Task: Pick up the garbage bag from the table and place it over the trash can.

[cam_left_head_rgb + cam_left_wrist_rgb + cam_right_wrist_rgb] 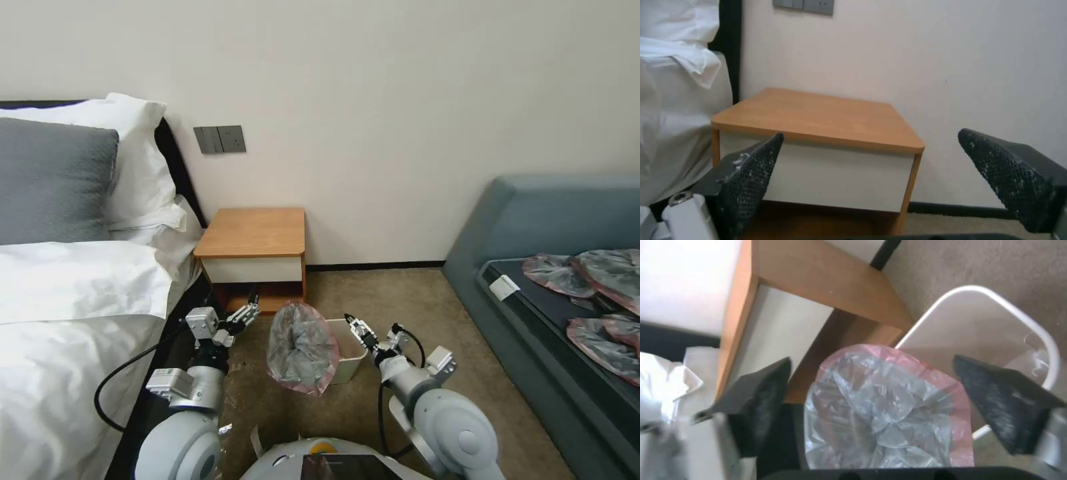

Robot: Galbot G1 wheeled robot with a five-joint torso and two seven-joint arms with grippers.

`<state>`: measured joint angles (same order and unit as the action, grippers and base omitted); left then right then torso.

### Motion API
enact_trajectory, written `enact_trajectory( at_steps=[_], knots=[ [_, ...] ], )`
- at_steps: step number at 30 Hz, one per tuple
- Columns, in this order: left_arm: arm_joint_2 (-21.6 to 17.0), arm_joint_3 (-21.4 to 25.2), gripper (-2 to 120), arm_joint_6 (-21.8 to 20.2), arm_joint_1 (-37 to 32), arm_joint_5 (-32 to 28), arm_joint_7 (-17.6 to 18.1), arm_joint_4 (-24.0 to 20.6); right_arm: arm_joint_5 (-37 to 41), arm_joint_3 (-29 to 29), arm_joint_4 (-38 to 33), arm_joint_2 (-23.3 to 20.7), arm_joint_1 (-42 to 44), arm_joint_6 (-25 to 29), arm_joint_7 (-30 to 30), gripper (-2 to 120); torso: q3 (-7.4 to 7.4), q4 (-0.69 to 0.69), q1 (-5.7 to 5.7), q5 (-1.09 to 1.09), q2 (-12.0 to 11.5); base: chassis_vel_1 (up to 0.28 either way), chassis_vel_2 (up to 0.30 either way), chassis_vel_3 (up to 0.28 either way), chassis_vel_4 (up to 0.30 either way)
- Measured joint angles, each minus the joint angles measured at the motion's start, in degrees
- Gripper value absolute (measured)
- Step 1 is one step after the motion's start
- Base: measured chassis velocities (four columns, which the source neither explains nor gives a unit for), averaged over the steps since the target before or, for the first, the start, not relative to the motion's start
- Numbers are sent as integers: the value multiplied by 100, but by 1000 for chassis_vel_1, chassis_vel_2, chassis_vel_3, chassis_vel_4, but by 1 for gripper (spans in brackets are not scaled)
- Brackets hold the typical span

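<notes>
The garbage bag (302, 348) is sitting draped over the left end of the trash can (351, 355), down on the carpet (413, 300) just in front of the table (253, 233). Its pinkish-red rim is standing up in an oval and facing the robot, with the crinkly grey plastic bunching in the middle. The right part of the can's rim is showing bare and cream, so the bag is covering one side and not the whole opening.

The right gripper (351, 323) is hovering just right of the bag, above the can's open half, and its fingers are standing spread wide with nothing between them. From the right wrist view, the bag (887, 410) is lying between the two dark fingertips (760, 400) without touching either, and the bin (991, 340) is opening up behind it.

The left gripper (252, 308) is hanging to the left of the bag, near the table's lower shelf, clear of the plastic. Its fingers (751, 173) are also spread apart and empty, pointing at the table's white drawer front (826, 176).

Off to the left the bed (67, 300) is lying with white sheets and pillows; on the right, several similar grey bags (593, 293) are resting on the blue-grey bench (533, 220).
</notes>
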<state>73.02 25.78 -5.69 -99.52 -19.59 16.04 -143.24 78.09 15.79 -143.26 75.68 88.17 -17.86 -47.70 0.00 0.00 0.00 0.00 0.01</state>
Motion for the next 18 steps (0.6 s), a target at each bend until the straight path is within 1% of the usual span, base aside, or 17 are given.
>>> enact_trajectory(
  at_steps=[2,4,6,8,10,11,13,14,16,17,18],
  knots=[
    [-33,-61,100,-38,-28,161,-16,29,-8,26,-12,26,27,0,-4,100,0,0,0,1,0,0,0,0,0],
    [-56,-103,100,-62,-54,260,-39,66,-24,35,-13,46,37,0,-4,100,0,0,0,0,0,0,0,0,0],
    [-125,-259,100,-88,-112,485,-69,181,-90,47,-13,90,46,0,-1,100,0,0,0,0,0,0,0,0,0],
    [-169,-326,99,-88,-123,549,-68,242,-107,52,-13,103,49,-6,9,100,0,0,0,0,0,0,0,0,0],
    [-323,-534,99,-89,-99,615,-12,401,-103,74,-13,131,51,-53,38,100,0,0,0,0,0,0,0,0,0],
    [-323,-534,99,-89,-99,615,-12,401,-103,74,-13,131,51,-53,38,100,0,0,0,0,0,0,0,0,0],
    [-511,-900,99,-148,19,649,124,632,-114,96,-13,155,51,-84,116,100,0,-1,0,0,-1,0,0,0,0],
    [-511,-900,99,-148,19,649,124,632,-114,96,-13,155,51,-84,116,100,0,-1,0,0,-1,0,0,0,0],
    [-573,-1191,97,-186,111,661,183,783,-175,103,-11,162,51,-91,174,100,0,0,0,0,-1,0,0,0,0],
    [-573,-1191,97,-186,111,661,183,783,-175,103,-11,162,51,-91,174,100,0,0,0,0,-1,0,0,0,0],
    [-584,-1406,95,-187,179,644,204,884,-237,107,-10,165,59,-92,222,100,0,0,0,0,-1,0,0,0,0]
  ],
)
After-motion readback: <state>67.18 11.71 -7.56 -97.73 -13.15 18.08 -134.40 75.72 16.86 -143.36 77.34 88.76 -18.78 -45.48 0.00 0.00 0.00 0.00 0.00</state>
